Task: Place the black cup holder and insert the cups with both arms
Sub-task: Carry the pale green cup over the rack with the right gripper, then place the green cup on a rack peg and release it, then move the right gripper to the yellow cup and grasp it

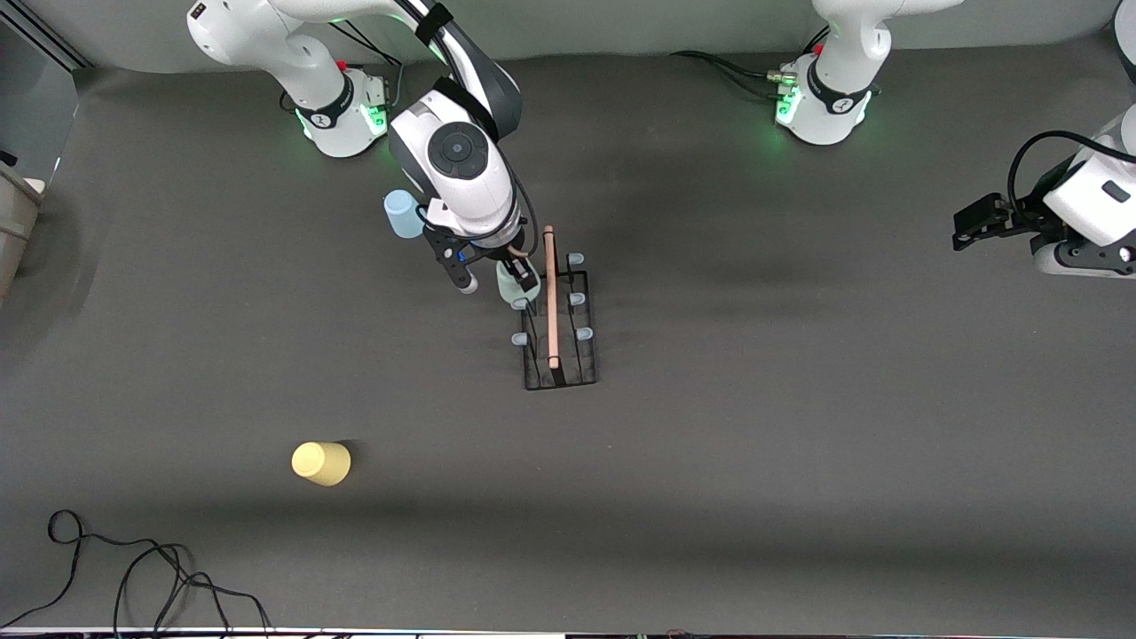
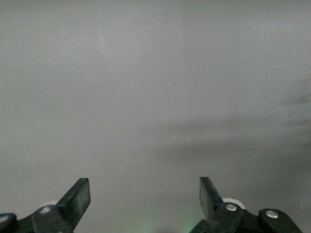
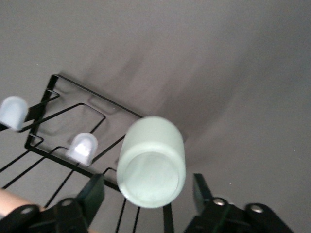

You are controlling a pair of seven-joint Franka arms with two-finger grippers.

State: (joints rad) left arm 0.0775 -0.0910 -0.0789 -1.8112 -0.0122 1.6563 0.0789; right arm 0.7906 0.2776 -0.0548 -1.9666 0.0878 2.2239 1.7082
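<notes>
The black cup holder [image 1: 561, 377] stands mid-table, its wooden handle [image 1: 551, 297] on top. The mint green cup [image 1: 510, 286] sits upside down on a peg on the rack's side toward the right arm's end. My right gripper [image 1: 497, 282] is open around that cup. In the right wrist view the cup [image 3: 151, 160] sits between the fingers with a gap on each side, over the rack [image 3: 73, 85]. The pale blue cup [image 1: 404, 214] is beside the right arm, partly hidden by it. The yellow cup [image 1: 321, 463] lies nearer the front camera. My left gripper [image 1: 958, 228] waits open and empty at the left arm's end.
Several pale-blue-tipped pegs [image 3: 82, 148] on the rack are bare. Loose black cables [image 1: 133, 568] lie at the table's near corner on the right arm's end. A box [image 1: 13, 222] sits off that end. The left wrist view shows only bare grey table [image 2: 155, 97].
</notes>
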